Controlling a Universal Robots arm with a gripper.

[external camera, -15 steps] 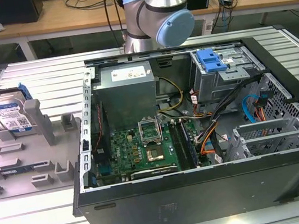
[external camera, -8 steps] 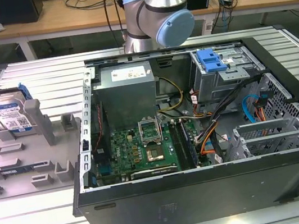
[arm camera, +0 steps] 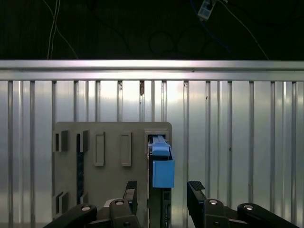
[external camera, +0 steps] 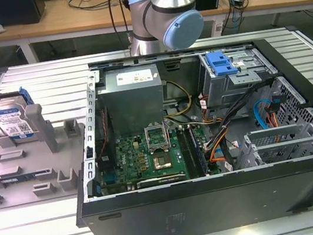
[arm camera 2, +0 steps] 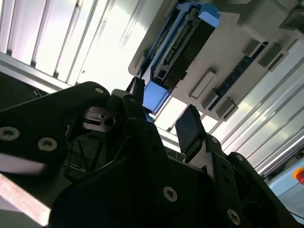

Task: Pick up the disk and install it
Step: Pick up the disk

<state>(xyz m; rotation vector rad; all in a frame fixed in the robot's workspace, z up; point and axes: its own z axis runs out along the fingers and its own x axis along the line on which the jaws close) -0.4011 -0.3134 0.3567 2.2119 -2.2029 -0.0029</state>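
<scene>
Blue-framed disk [arm camera: 163,172] on edge, hand [arm camera: 163,186] spread, clear

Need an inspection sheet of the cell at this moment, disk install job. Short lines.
Surface: ribbed aluminium table, with a grey plastic fixture tray on it.
Job's things: silver hard drive in blue plastic bracket stands on edge in the tray; open black computer case beside it, blue-latched grey drive cage inside.
Clutter: dark memory stick in the tray's slots.
Grippers: black end effector open, lined up with the drive's bracket end, not gripping.
Cables: coloured wire bundles inside the case.
Surroundings: wooden benches behind, carrying cables and boxes.
</scene>
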